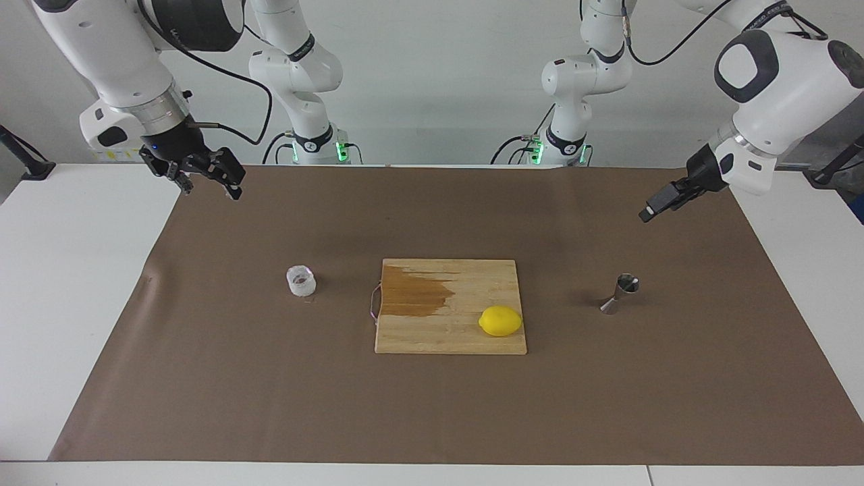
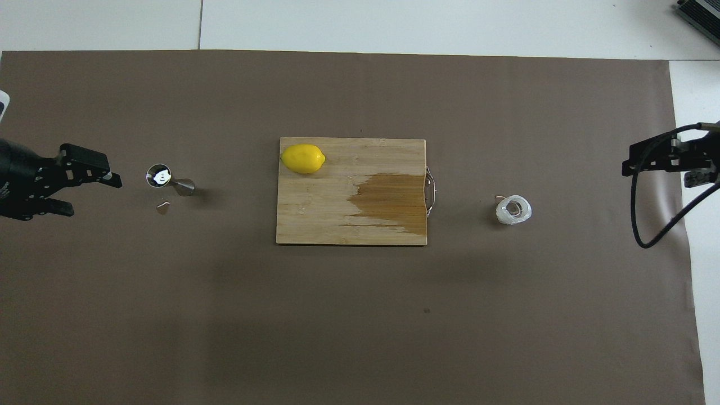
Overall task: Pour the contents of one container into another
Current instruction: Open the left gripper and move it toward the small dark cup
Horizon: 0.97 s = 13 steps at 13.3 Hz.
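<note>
The left gripper (image 2: 90, 188) had its fingers (image 2: 104, 173) spread wide and empty, hanging in the air over the brown mat (image 1: 432, 405) toward the left arm's end of the table, high above the table and still short of the steel jigger (image 1: 619, 293). The right gripper (image 1: 206, 181) also stood with its fingers apart and nothing between them, raised over the mat's edge at the right arm's end, well apart from the clear cup (image 1: 301, 280); that arm appeared to be waiting. The jigger stood upright on the mat, with a small scrap (image 2: 162, 208) lying near its foot. The cup sat upright on the mat toward the right arm's end, beside the handle end of the wooden cutting board (image 1: 466, 341) that lay between the two vessels. On the board a lemon (image 1: 500, 320) rested at the corner toward the left arm's end, and a dark wet-looking stain (image 1: 412, 293) covered the part toward the cup. Judged from this layout, the task had barely begun: neither container had been grasped or lifted, and the two stood well apart. Grasping the cup, carrying it to the jigger, tilting and pouring all remained to be done.
</note>
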Tool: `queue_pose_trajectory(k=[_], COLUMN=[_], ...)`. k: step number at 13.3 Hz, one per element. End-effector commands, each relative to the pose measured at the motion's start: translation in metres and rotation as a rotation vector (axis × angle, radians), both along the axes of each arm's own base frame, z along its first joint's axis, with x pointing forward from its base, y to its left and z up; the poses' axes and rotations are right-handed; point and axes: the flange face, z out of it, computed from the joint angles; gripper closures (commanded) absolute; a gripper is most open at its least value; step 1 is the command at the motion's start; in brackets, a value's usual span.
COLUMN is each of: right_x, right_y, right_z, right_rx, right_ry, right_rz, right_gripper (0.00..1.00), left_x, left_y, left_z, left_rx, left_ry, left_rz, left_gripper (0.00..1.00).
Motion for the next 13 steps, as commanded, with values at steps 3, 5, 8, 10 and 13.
queue_pose_trajectory(k=[3,5,8,10,13], right_x=[-0.006,-0.006,-0.006,-0.006,-0.006], right_y=[0.000,0.000,0.000,0.000,0.000], right_z=[0.001,0.001,0.001,0.001,0.001], right_rx=[0.009,0.009,0.009,0.009,0.009], right_ry=[0.007,0.007,0.007,0.007,0.007], right_rz=[-0.004,-0.003,-0.004,-0.004,-0.003], right_gripper=[0.00,0.00,0.00,0.00,0.00], left_x=[-0.024,-0.037,-0.058,-0.050,-0.032], left_y=[0.014,0.023,0.028,0.036,0.042], left_z=[-0.030,-0.043,-0.062,-0.069,-0.087], left_rx=[-0.081,-0.162,-0.238,-0.263,-0.335], left_ry=[0.148,0.176,0.198,0.227,0.297], left_rz=[0.435,0.597,0.720,0.913,1.179], left_gripper=[0.00,0.00,0.00,0.00,0.00])
